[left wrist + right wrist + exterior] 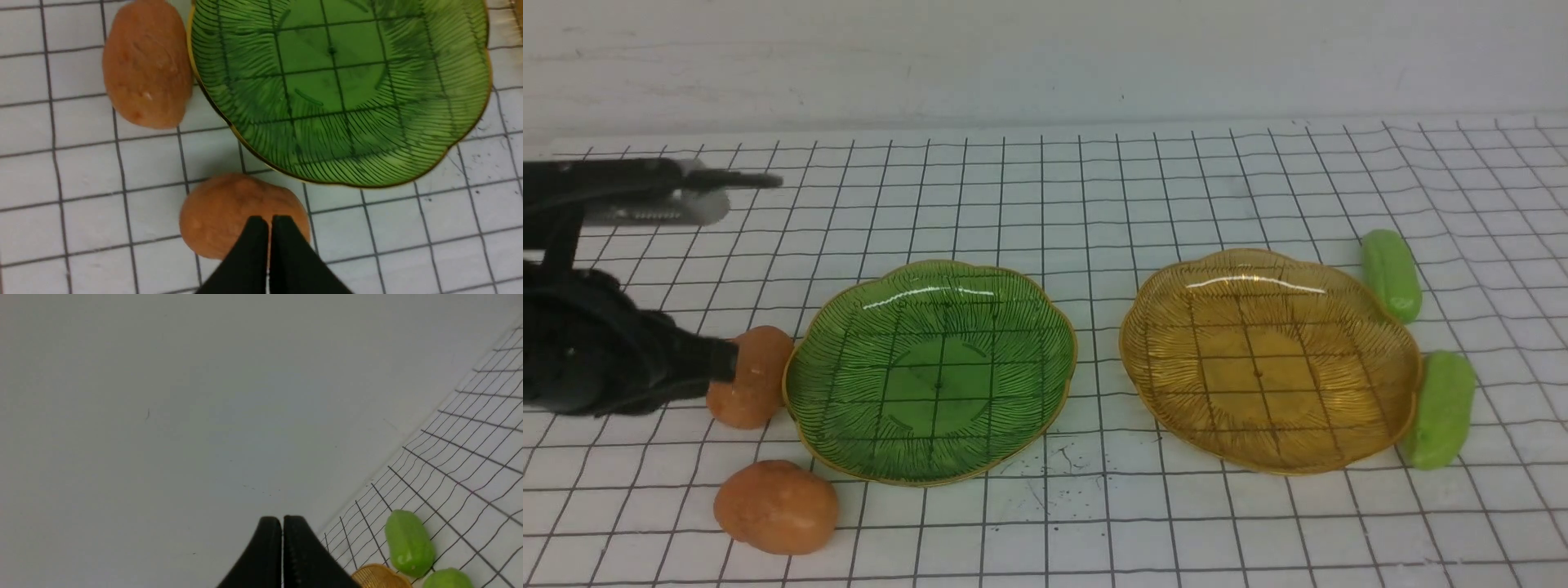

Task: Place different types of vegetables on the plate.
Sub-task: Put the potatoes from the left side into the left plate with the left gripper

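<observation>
Two orange-brown potatoes lie left of the green plate (931, 371): one (756, 384) at its left rim, one (776, 506) nearer the front. Two light-green cucumbers lie right of the amber plate (1270, 359): one (1391, 273) further back, one (1441, 408) at its right rim. My left gripper (727, 359) is shut and empty, its tips over a potato (229, 212) in the left wrist view (269, 220); the other potato (147, 63) lies beside the green plate (339, 90). My right gripper (282, 518) is shut and empty, out of the front view, facing the wall, with both cucumbers (408, 543) (447, 578) off to one side.
Both plates are empty. The table has a white gridded cover and a white wall (1045, 57) behind it. Part of my left arm (629, 184) reaches over the far left of the table. The amber plate's rim (378, 575) shows in the right wrist view.
</observation>
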